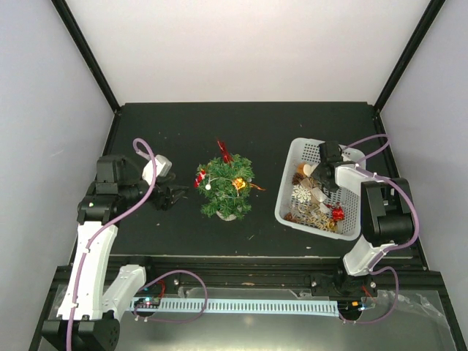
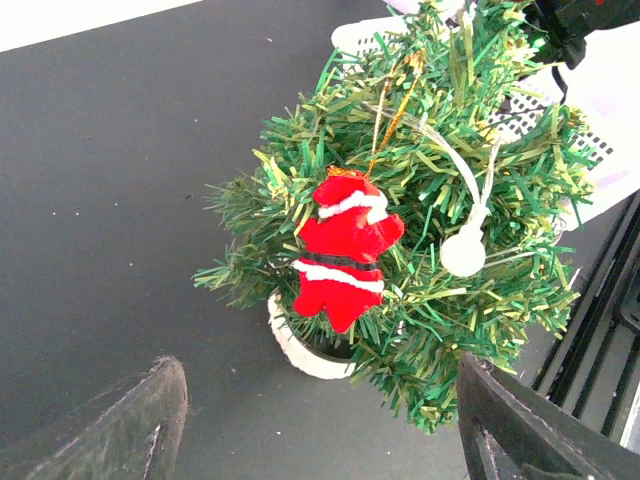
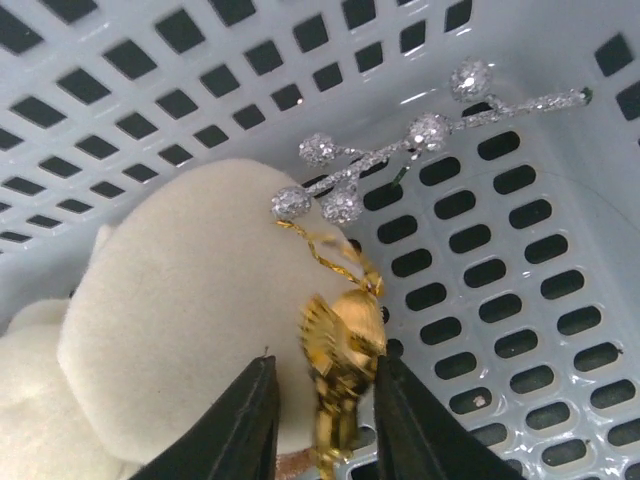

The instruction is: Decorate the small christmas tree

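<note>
The small christmas tree stands mid-table with a white base. A red Santa ornament and a white ball hang on it. My left gripper is open and empty, high above the table just left of the tree, fingers wide apart. My right gripper is down inside the white mesh basket. Its jaws stand narrowly apart around a gold ornament, which touches the right finger; a gap shows at the left finger.
In the basket lie a cream plush shape, a silver glitter sprig and several other ornaments. The tree also carries a red bow on top and a gold piece. Black frame posts stand at the back corners.
</note>
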`<action>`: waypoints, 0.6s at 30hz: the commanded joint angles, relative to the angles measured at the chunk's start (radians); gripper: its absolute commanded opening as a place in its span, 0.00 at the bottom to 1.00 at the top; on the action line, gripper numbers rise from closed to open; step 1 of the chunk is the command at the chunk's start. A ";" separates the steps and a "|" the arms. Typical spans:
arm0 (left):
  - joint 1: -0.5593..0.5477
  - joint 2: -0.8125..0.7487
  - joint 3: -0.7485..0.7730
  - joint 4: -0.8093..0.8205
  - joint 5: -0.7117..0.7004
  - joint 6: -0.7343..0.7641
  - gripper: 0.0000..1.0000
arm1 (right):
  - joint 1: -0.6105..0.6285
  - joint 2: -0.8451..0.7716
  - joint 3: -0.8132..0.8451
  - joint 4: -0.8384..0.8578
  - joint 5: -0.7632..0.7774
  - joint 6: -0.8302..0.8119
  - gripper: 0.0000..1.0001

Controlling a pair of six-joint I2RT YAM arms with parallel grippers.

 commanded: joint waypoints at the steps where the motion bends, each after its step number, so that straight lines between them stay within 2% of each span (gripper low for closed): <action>1: 0.008 -0.010 -0.004 0.031 0.034 -0.005 0.75 | -0.009 -0.002 0.008 0.018 0.040 0.002 0.24; 8: 0.008 -0.014 -0.011 0.036 0.042 -0.004 0.74 | -0.010 -0.012 -0.003 0.014 0.041 0.004 0.14; 12: 0.008 -0.014 -0.014 0.038 0.041 -0.002 0.75 | -0.010 -0.042 -0.013 0.012 0.037 0.004 0.02; 18: 0.007 -0.016 -0.017 0.042 0.042 0.001 0.75 | -0.011 -0.110 -0.022 -0.009 0.025 0.000 0.01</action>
